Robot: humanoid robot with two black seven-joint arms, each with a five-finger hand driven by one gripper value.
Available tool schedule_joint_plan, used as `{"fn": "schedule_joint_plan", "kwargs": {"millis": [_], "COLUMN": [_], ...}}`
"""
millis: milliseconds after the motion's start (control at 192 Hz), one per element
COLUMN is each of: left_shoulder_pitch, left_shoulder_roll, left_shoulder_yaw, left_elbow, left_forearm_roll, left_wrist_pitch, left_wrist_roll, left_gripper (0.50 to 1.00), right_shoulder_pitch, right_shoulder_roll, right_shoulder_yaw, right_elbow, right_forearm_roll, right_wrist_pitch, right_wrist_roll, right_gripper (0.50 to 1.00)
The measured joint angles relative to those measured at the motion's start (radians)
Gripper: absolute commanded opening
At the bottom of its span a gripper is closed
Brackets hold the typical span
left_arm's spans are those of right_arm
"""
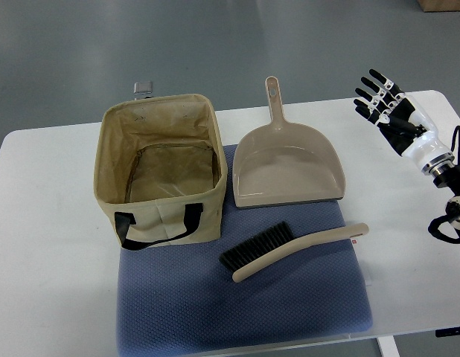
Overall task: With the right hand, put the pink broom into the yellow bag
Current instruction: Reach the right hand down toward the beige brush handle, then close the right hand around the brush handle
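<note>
A hand broom [289, 249] with a beige-pink handle and black bristles lies on the blue mat [245, 312], handle pointing right. The tan-yellow fabric bag [161, 172] stands open and upright at the mat's left, with black handles on its near side. My right hand [382, 100] hovers at the table's far right, well away from the broom, fingers spread and empty. The left arm does not show.
A matching beige-pink dustpan [287, 167] lies behind the broom, its handle pointing away. A white table [44, 245] carries everything. A small grey clip [144, 88] sits at the table's far edge behind the bag.
</note>
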Motion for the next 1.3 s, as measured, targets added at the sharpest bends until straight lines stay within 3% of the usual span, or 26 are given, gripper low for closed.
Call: {"fn": "schedule_joint_plan", "kwargs": {"millis": [141,313,490,704,969,1188,1298], "left_shoulder_pitch": [0.0,0.0,0.0,0.0,0.0,0.0,0.0], "left_shoulder_roll": [0.0,0.0,0.0,0.0,0.0,0.0,0.0], "left_shoulder_yaw": [0.0,0.0,0.0,0.0,0.0,0.0,0.0], "left_elbow": [0.0,0.0,0.0,0.0,0.0,0.0,0.0], "left_forearm_roll": [0.0,0.0,0.0,0.0,0.0,0.0,0.0], "left_wrist_pitch": [0.0,0.0,-0.001,0.0,0.0,0.0,0.0], "left_wrist_roll": [0.0,0.0,0.0,0.0,0.0,0.0,0.0], "left_gripper": [1.0,1.0,1.0,1.0,1.0,1.0,1.0], "right_shoulder_pitch": [0.013,0.016,0.017,0.033,0.032,0.031,0.031], "right_shoulder_roll": [-0.1,-0.198,-0.293,-0.371,-0.37,-0.376,-0.377], "right_shoulder_yaw": [-0.133,-0.259,-0.389,-0.534,-0.622,-0.658,-0.663], "right_elbow": [0.054,0.184,0.356,0.545,0.573,0.564,0.558], "right_forearm_roll": [-0.079,-0.356,-0.635,-0.884,-1.054,-1.148,-1.171], "right_wrist_pitch": [0.003,-0.015,-0.132,-0.233,-0.33,-0.366,-0.374], "right_wrist_roll": [0.074,0.182,0.222,0.203,0.093,0.043,0.027], "right_gripper": [0.919,0.901,0.903,0.901,0.866,0.789,0.725]}}
